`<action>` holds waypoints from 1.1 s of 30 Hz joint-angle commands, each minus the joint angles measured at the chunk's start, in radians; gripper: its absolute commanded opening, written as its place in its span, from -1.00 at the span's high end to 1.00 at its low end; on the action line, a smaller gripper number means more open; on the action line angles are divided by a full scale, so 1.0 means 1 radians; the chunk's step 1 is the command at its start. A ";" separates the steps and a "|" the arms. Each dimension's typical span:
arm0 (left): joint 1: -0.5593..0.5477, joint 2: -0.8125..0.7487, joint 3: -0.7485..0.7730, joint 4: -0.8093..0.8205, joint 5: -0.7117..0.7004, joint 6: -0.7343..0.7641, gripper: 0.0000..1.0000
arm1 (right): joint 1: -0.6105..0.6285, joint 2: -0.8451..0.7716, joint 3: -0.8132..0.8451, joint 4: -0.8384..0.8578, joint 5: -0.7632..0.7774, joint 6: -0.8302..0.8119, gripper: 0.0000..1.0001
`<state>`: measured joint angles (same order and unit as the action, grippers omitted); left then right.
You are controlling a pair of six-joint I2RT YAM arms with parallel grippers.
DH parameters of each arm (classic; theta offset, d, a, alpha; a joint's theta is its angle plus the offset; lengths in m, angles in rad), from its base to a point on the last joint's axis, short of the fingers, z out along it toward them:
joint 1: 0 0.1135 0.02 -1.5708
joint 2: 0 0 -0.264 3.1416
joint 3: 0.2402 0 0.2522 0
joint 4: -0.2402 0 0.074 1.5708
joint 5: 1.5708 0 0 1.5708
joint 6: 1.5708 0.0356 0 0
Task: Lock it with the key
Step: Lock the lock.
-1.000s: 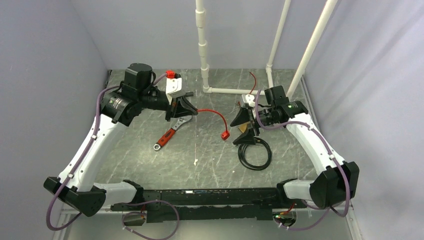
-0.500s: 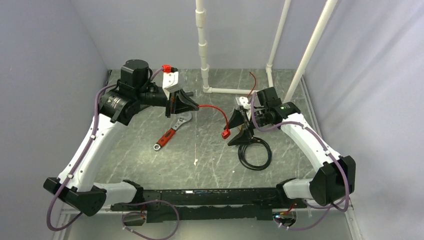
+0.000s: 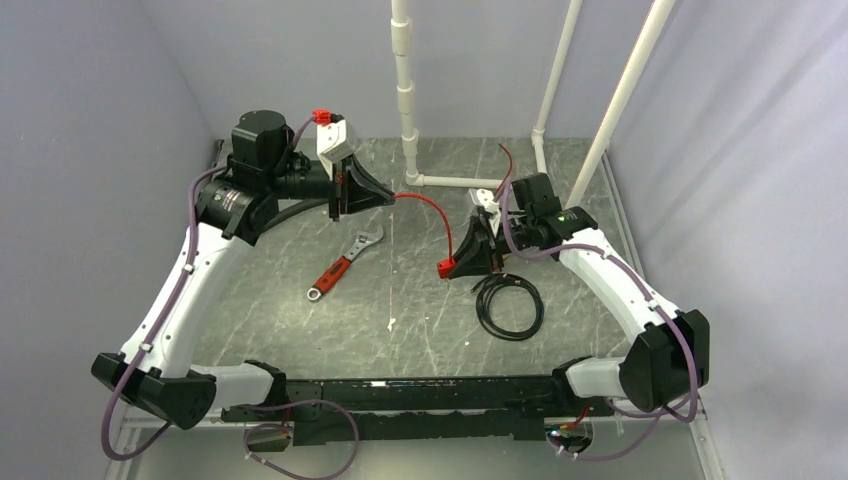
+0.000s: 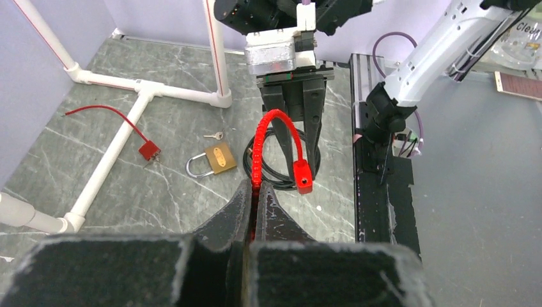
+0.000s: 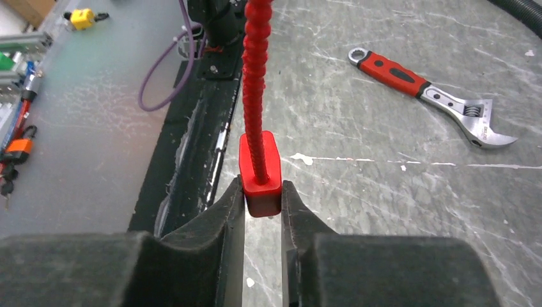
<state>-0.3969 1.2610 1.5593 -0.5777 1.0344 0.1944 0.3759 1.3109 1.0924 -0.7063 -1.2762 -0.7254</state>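
Observation:
A red ribbed cable (image 3: pixel 430 207) hangs in the air between my two grippers. My left gripper (image 4: pixel 256 188) is shut on one end of it. The red lock block (image 5: pixel 261 173) at its other end sits between the fingers of my right gripper (image 5: pixel 263 192), which is shut on it. In the top view the left gripper (image 3: pixel 385 197) is raised at the back left and the right gripper (image 3: pixel 447 268) is lower, right of centre. A brass padlock (image 4: pixel 217 158) lies on the table with a small key (image 4: pixel 215 135) just beyond it; neither gripper touches them.
A red-handled wrench (image 3: pixel 345 262) lies left of centre. A black cable coil (image 3: pixel 510 305) lies under the right gripper. A white pipe frame (image 3: pixel 450 182) stands at the back, with a second red wire and tag (image 4: pixel 148 150) beside it.
My right gripper moved left and closed on the red lock block. My left gripper barely moved and kept hold of the cable, well above the table.

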 commanded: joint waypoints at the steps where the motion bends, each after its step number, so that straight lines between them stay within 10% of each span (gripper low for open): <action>1: 0.010 -0.024 -0.043 0.177 -0.012 -0.206 1.00 | 0.004 -0.022 -0.015 0.213 -0.046 0.215 0.87; 11: -0.027 -0.064 -0.261 0.540 -0.185 -0.662 1.00 | 0.019 -0.140 -0.116 0.830 0.231 0.843 1.00; 33: -0.232 -0.034 -0.458 0.954 -0.298 -0.699 1.00 | 0.097 -0.130 -0.121 1.112 0.258 1.024 1.00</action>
<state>-0.6079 1.2133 1.1255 0.3038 0.7315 -0.4553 0.4625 1.2133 0.9661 0.2371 -1.0283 0.2401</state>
